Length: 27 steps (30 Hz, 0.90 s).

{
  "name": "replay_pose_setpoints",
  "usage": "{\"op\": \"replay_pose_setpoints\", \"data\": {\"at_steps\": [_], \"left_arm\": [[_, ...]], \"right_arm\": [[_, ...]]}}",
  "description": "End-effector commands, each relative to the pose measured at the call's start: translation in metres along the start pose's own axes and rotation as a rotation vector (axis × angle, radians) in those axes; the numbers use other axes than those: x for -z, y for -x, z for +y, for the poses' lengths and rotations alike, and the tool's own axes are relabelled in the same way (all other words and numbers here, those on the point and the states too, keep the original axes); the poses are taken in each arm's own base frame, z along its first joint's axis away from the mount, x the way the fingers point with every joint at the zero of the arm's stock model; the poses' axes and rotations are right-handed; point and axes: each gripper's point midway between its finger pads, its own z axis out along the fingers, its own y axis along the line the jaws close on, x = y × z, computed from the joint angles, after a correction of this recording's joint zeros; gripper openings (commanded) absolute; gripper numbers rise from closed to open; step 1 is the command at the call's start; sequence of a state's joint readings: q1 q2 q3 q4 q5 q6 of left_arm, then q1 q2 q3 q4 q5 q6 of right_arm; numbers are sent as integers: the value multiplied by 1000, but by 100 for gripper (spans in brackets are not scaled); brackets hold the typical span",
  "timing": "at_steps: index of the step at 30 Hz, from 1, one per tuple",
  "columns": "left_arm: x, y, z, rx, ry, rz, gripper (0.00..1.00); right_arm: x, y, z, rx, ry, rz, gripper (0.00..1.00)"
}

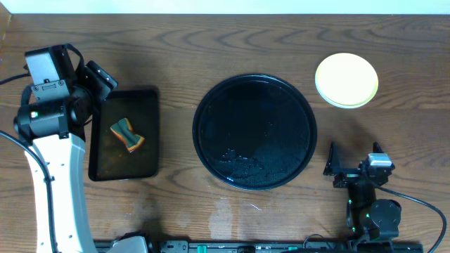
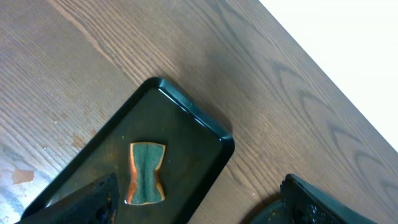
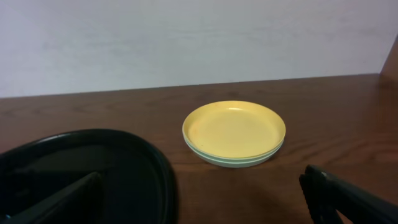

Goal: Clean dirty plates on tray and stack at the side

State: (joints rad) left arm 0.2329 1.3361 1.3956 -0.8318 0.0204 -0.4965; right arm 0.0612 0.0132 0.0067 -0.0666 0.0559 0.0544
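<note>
Shows plates point(image 1: 346, 80) stacked on the surface point(image 1: 211, 42) right of tray point(image 1: 254, 119), yellow topmost. Holds left claw point(image 2: 200, 182) and right claw point(image 3: 202, 180) wide open, gripping nothing. Risks nudging the stack askew with a careless right sweep.

The plates point(image 3: 233, 127) are yellow and mint-blue, the tray point(image 1: 254, 119) glossy black.

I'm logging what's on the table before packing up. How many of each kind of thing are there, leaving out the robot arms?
Trays: 2, the round black tray and the rectangular black tray
Sponges: 1, the sponge in the rectangular tray
Plates: at least 2, the yellow plate stacked on a pale mint plate; more beneath cannot be told
Total: at least 5
</note>
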Motion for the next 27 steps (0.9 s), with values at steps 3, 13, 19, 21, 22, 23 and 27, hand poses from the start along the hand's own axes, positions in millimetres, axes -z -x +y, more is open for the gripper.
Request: {"op": "replay_pose_setpoints", "data": {"at_steps": [3,13,19,21,22,23,27], "left_arm": [[-1,0,1,-7,6,1,84],[-1,0,1,-7,6,1,84],[-1,0,1,-7,6,1,84],[-1,0,1,-7,6,1,84],[-1,0,1,-7,6,1,84],[-1,0,1,-7,6,1,84],[-1,0,1,-7,6,1,84]], "right_arm": [[0,-1,3,78,22,3,99],[0,-1,4,52,26,1,99],[0,-1,4,52,26,1,99],[0,-1,4,52,26,1,99],[0,-1,4,52,26,1,99],[0,-1,4,51,26,1,99],[0,-1,4,52,26,1,99]]}}
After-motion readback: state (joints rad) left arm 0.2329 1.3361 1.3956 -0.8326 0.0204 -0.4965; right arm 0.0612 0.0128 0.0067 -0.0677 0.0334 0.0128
